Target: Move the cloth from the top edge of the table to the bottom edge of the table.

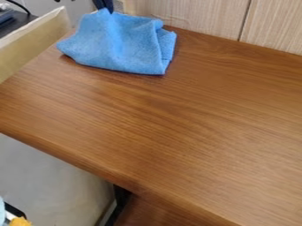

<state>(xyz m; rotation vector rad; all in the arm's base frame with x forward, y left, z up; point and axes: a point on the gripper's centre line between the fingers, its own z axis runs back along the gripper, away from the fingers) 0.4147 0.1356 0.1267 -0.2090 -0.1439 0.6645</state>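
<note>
On the bench, by its top edge, lies the blue cloth, its peak right at my tool and its bulk spreading from me toward the bottom edge, though whether I grip it I cannot tell.

Blue cloth (rumpled, softly folded) at the table's top edge.

Inscriptions: found no legible text, label, brand, number or sign.
</note>
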